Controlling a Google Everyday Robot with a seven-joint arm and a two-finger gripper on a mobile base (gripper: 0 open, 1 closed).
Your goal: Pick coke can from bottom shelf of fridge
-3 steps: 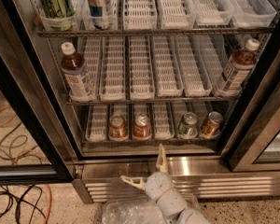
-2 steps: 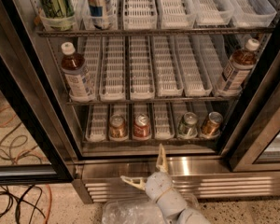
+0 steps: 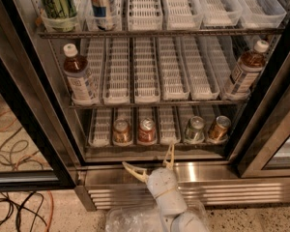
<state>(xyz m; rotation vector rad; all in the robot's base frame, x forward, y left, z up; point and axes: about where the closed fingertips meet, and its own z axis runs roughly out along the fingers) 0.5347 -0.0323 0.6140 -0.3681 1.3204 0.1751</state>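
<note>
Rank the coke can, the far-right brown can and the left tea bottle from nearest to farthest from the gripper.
From the open gripper, low in front of the bottom shelf:
1. coke can, just above it, centre lane.
2. brown can, same shelf, far right.
3. tea bottle, middle shelf, left.

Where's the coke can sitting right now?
In the camera view, the coke can stands mid-row on the bottom shelf, right of the brownish can; the open gripper hovers just below it.
</note>
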